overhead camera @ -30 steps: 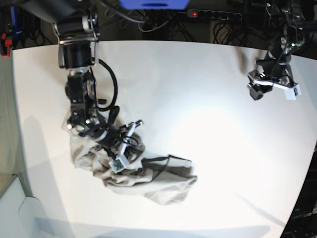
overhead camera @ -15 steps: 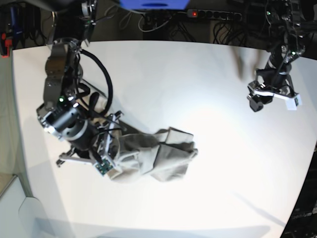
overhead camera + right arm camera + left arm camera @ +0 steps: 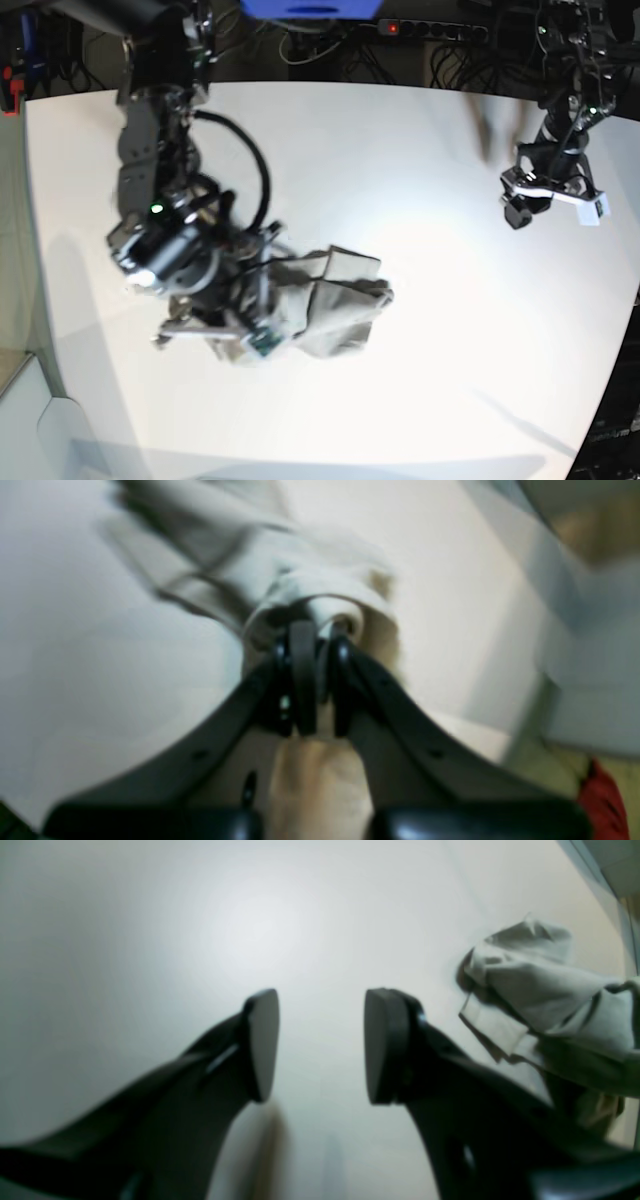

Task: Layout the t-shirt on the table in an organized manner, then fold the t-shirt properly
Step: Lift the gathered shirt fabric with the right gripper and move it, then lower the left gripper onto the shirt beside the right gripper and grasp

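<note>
The t-shirt hangs partly lifted from the raised right gripper, the rest in a crumpled heap on the table, on the half nearer the front edge and toward the side where the right arm stands, well clear of every edge. No sleeve or neck opening can be told apart in the heap.

The right gripper is pressed together on a rolled fold of the fabric, which curls over its fingertips in the right wrist view (the picture is blurred, so the exact edge held cannot be identified). The left gripper is spread, with nothing between its jaws. It hangs above bare table near the far corner on its own side, well apart from the cloth, which shows at the right margin of its wrist view.

Step in hand, as judged: spreading the garment flat before any fold.

1. Keep the right pinch firm. A thin rolled fold is likely to slip under a sharp pull.
2. Lift the held part high enough for the bundle to hang and unroll, then draw it steadily.
3. Bring the left gripper to an opposite edge, so that the cloth can be tensioned between two points.
4. Lay it toward the middle of the table, where free surface remains on all sides.

Orientation: the heap's long axis runs roughly parallel to the front edge, tilted slightly. Which end is the collar cannot be told.
</note>
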Action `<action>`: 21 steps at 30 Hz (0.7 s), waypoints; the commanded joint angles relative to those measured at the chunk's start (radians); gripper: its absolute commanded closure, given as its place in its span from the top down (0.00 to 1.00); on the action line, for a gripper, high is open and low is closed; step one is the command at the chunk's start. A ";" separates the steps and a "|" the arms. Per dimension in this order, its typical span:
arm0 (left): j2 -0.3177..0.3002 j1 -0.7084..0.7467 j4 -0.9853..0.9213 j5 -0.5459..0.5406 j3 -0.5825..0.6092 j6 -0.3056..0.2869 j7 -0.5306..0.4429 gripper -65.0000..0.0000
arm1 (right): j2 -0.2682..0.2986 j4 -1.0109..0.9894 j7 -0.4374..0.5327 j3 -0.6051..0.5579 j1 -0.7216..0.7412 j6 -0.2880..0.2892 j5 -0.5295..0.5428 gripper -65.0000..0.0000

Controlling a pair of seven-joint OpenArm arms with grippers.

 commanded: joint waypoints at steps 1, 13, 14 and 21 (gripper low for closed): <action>-0.010 0.003 0.018 -0.011 0.013 -0.010 -0.020 0.42 | -0.012 0.015 0.013 -0.015 0.013 0.014 0.006 0.04; -0.010 -0.103 0.015 -0.009 0.330 -0.010 -0.029 0.42 | -0.052 0.018 0.015 -0.133 0.015 0.014 0.019 0.04; -0.010 -0.116 0.013 -0.008 0.356 -0.010 -0.029 0.42 | -0.062 0.018 0.013 -0.129 0.030 0.014 0.035 0.04; 0.040 -0.172 -0.007 -0.009 0.445 -0.010 -0.031 0.42 | -0.072 0.016 0.004 -0.124 0.137 0.014 0.062 0.04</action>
